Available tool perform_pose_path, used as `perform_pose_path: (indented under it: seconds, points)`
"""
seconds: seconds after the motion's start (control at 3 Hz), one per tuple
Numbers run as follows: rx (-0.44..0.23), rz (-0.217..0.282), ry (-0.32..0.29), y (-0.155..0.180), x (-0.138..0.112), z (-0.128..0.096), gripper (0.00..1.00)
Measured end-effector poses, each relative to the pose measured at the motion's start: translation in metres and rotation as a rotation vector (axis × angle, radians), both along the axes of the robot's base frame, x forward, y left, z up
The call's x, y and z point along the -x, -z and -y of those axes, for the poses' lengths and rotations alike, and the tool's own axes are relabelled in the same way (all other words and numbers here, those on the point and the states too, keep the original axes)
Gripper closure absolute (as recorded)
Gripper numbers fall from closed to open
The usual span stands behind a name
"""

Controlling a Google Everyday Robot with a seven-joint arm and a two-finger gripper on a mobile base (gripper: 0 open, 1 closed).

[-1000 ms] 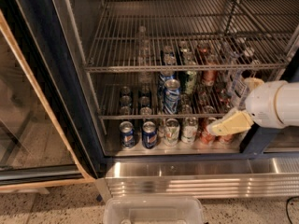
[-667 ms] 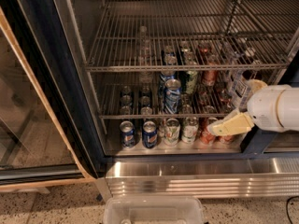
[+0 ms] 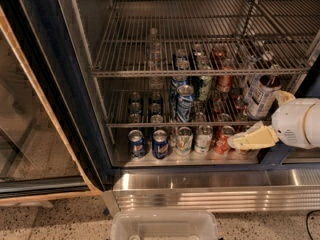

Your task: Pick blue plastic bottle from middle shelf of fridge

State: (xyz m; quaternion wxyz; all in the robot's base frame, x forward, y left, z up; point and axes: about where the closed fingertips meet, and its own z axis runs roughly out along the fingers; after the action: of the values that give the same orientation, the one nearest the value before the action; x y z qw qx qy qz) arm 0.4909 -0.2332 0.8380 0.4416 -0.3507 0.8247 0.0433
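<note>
The blue plastic bottle (image 3: 260, 97), dark drink with a blue-and-white label, stands at the right end of the middle shelf (image 3: 150, 125) of the fridge (image 3: 55, 84). My gripper (image 3: 268, 118) reaches in from the right, its white wrist just right of the bottle. One pale yellow finger (image 3: 252, 138) points left below and in front of the bottle's base. The other fingertip (image 3: 283, 96) shows beside the bottle's right side. The fingers are spread apart, with the bottle's lower part near the gap between them. I cannot tell if they touch it.
Several soda cans crowd the middle shelf and the fridge floor, among them a tall blue can (image 3: 184, 103) and two blue cans (image 3: 136, 143). A clear bottle (image 3: 154, 49) stands on the middle shelf. The glass door (image 3: 30, 114) is at left, the ribbed steel strip (image 3: 215, 196) and a white bin (image 3: 165, 226) below.
My gripper has shifted slightly to the right and down beside the bottle. The bottle and cans stand where they were.
</note>
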Motion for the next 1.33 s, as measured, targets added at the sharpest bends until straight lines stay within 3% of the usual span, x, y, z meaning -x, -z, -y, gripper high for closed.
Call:
perform_pose_path:
  seconds: [0.67, 1.0, 1.33]
  points:
    - [-0.047, -0.006, 0.019, 0.012, -0.002, -0.003, 0.0]
    - [-0.115, 0.021, 0.081, 0.022, -0.006, 0.0, 0.0]
    - [-0.243, 0.088, 0.213, 0.038, -0.014, 0.016, 0.0]
